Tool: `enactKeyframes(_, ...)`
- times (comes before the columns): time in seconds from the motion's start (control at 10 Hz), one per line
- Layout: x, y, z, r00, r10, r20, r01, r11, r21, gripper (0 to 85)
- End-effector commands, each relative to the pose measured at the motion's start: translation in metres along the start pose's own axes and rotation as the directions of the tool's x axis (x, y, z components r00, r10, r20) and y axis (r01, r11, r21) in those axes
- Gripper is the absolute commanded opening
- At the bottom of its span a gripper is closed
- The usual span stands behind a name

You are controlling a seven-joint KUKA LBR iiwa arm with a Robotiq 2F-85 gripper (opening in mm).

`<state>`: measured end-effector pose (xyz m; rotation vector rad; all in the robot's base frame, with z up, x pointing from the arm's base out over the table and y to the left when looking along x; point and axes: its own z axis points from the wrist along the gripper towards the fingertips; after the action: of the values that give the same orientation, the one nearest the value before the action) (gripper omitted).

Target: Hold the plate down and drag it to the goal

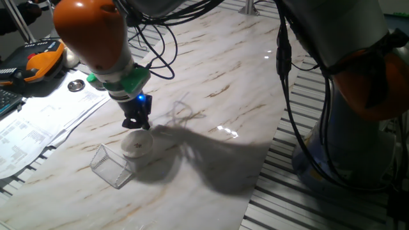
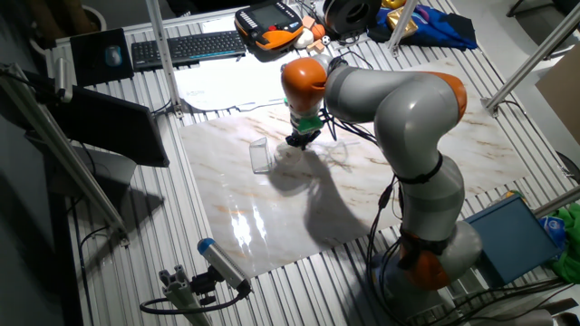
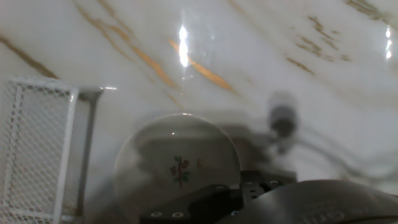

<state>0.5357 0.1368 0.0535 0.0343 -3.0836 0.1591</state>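
- The gripper (image 1: pixel 137 123) sits just above the far edge of the plate (image 1: pixel 135 145) in one fixed view; its dark fingers point down at the white disc, with a blue light glowing on the wrist above them; whether the tips touch the plate I cannot tell from here.
- Finger state: the tips bunch into one dark mass in both fixed views and fall below the frame edge in the hand view; so wide or narrow, I cannot tell.
- The plate lies flat on the marble tabletop (image 1: pixel 211 76), partly under the arm's shadow; in the hand view the plate (image 3: pixel 177 165) fills the lower middle, a small red and green flower sprig at its centre, the dark hand body overlapping its lower right rim.
- The goal (image 1: pixel 110 166), a see-through box with pale edges, stands just beside the plate on its near-left side in one fixed view; a thin gap seems to separate them; in the hand view the goal (image 3: pixel 40 149) shows as a white mesh frame at the left, apart from the plate's rim.
- From the other fixed view the gripper (image 2: pixel 300 139) hangs near the back of the marble slab, the goal (image 2: pixel 260 156) just to its left; the plate itself is small and shadowed but can be picked out there.
- Off the marble, an orange handheld controller (image 1: pixel 39 61) and a small metal dish (image 1: pixel 77 85) lie on papers at the far left; a keyboard (image 2: pixel 186 47) sits behind the table.
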Motion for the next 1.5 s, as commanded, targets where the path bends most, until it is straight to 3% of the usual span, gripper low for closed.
enactKeyframes(0.0, -0.001, -0.001, 0.003, 1.000, -0.008, 0.011, 0.008, 1.000, 0.018, 0.0)
enactKeyframes(0.4, -0.009, -0.007, 0.012, 1.000, -0.022, 0.017, 0.023, 1.000, -0.020, 0.0)
enactKeyframes(0.9, -0.002, 0.014, 0.020, 1.000, 0.016, 0.000, -0.016, 0.999, -0.042, 0.0)
enactKeyframes(1.4, -0.001, 0.036, 0.017, 0.998, 0.062, -0.026, -0.064, 0.996, -0.063, 0.0)
